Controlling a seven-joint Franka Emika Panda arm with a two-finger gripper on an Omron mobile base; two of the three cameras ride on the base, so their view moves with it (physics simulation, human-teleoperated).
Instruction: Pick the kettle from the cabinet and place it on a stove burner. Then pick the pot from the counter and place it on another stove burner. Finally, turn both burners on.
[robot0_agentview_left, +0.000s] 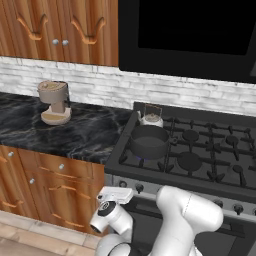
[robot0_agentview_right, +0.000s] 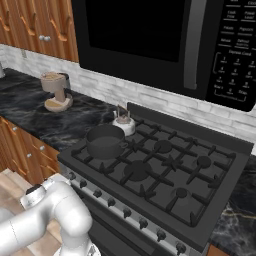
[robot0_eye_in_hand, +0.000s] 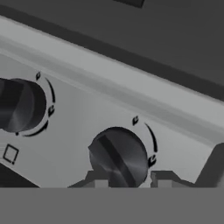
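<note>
kettle (robot0_agentview_left: 150, 118) and pot (robot0_agentview_left: 149, 141) both sat on the black range (robot0_agentview_left: 200, 150) when i looked: the kettle on the rear left burner, close against the back rail, and the pot on the front left burner just in front of it, the two near each other but apart as far as i could tell. beside the range ran the black marble tabletop (robot0_agentview_left: 75, 130) with pale veins, carrying a beige coffee machine (robot0_agentview_left: 54, 102) near the white brick wall (robot0_agentview_left: 100, 82). reddish-brown wall cabinets (robot0_agentview_left: 60, 30) hung above it with their doors shut, low drawer units (robot0_agentview_left: 45, 190) stood beneath, and a black microwave (robot0_agentview_right: 165, 40) hung over the range. the other burners (robot0_agentview_right: 163, 146) were bare, round black caps under cast-iron grates.

the kettle looked small and silvery-white, with a tall arched handle; its spout was too small for me to make out. the pot was dark grey and matte, round, low-walled and lidless, clearly wider than the kettle. under the pot i saw a faint bluish glow in the left base view, though i could not be sure it was flame.

in the hand view the jaws (robot0_eye_in_hand: 127, 180) stood partly open around a dark round knob (robot0_eye_in_hand: 119, 158) on the silver front panel (robot0_eye_in_hand: 78, 109) of the range, one fingertip (robot0_eye_in_hand: 97, 179) at each side of its lower edge. i could not tell whether the tips actually pressed on it. a second knob (robot0_eye_in_hand: 19, 105) sat on the same panel, well apart from the first.
</note>
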